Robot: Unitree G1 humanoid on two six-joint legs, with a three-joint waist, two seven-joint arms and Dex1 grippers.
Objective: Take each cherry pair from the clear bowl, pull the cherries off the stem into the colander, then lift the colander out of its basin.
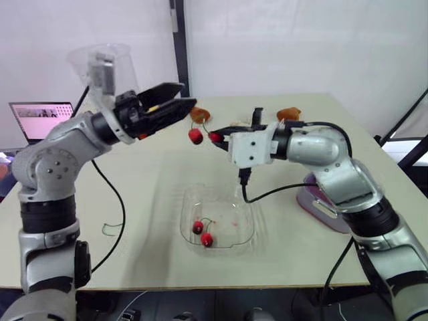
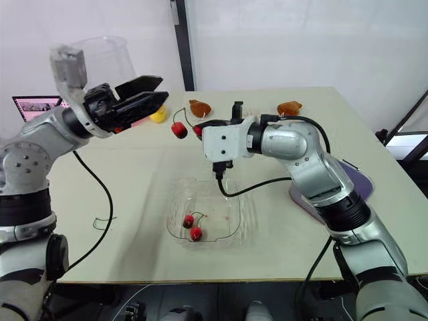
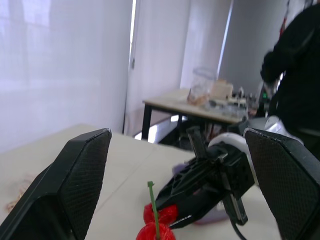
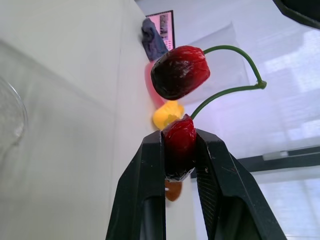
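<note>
My right gripper point(image 4: 182, 137) is shut on one dark red cherry point(image 4: 179, 145) of a pair, held in the air above the far side of the table. The pair's other cherry point(image 4: 180, 72) hangs free on the green stem point(image 4: 235, 87), toward my left gripper. My left gripper point(image 1: 186, 95) is open, its fingers spread wide just left of and slightly above the free cherry point(image 1: 194, 136), not touching it. The clear bowl point(image 1: 249, 200) sits at the table's front middle with another cherry pair point(image 1: 202, 233) inside. A purple basin point(image 1: 321, 204) shows at the right, partly hidden behind my right arm.
A yellow item point(image 2: 158, 115) and two brown items point(image 2: 199, 107) point(image 2: 289, 107) lie near the table's far edge. A laptop point(image 1: 40, 117) and a clear container point(image 1: 107, 63) stand at the far left. A person in black point(image 3: 295, 55) stands to the right of another table.
</note>
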